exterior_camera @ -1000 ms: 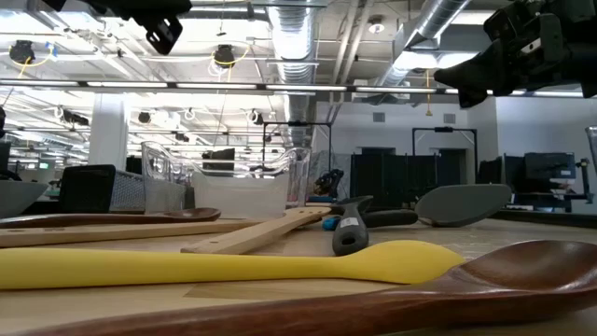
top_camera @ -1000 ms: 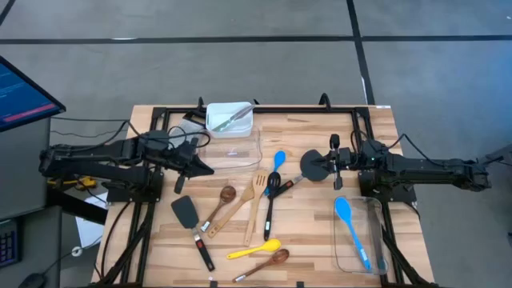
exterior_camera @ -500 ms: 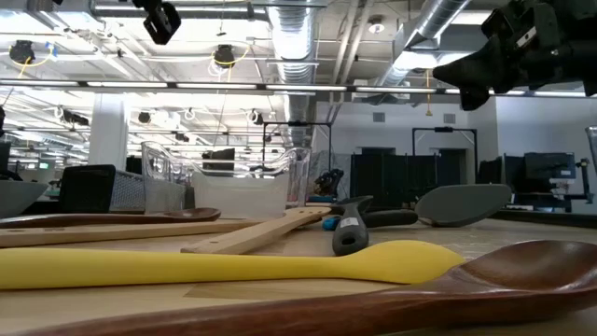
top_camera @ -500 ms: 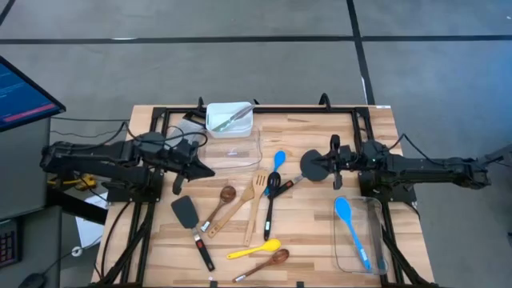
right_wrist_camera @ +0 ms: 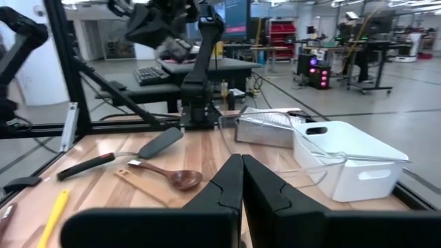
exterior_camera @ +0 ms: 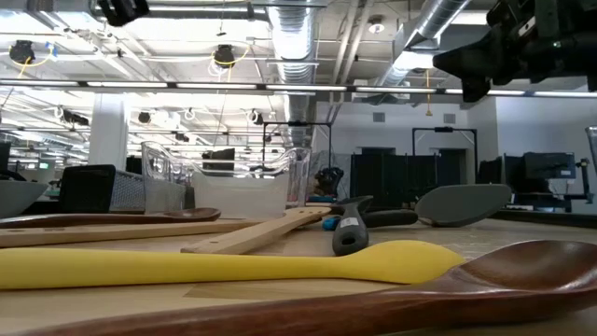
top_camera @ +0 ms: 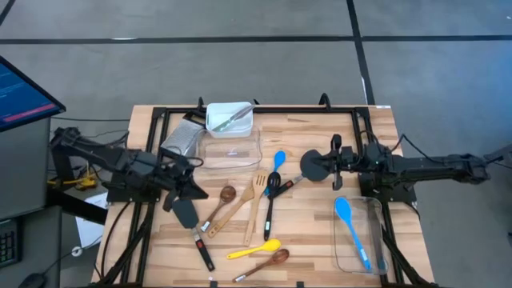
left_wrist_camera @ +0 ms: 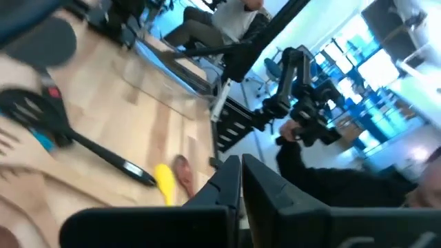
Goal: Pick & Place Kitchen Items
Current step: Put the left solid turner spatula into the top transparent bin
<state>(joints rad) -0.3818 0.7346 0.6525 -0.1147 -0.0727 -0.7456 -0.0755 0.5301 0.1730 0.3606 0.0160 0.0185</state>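
High view: blue spoon point(top_camera: 352, 228) lay in right tub point(top_camera: 377, 264), knife point(top_camera: 230, 120) in white tub point(top_camera: 238, 128); about nine utensils lay loose mid-frame. Left gripper point(top_camera: 192, 194) over black spatula point(top_camera: 190, 221), right gripper point(top_camera: 335, 164) centre-right, both fingers closed, empty. Mostly undone.

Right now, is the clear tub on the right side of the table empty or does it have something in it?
Not empty. The high view shows a blue spoon lying lengthwise inside the clear tub; nothing else shows in it.
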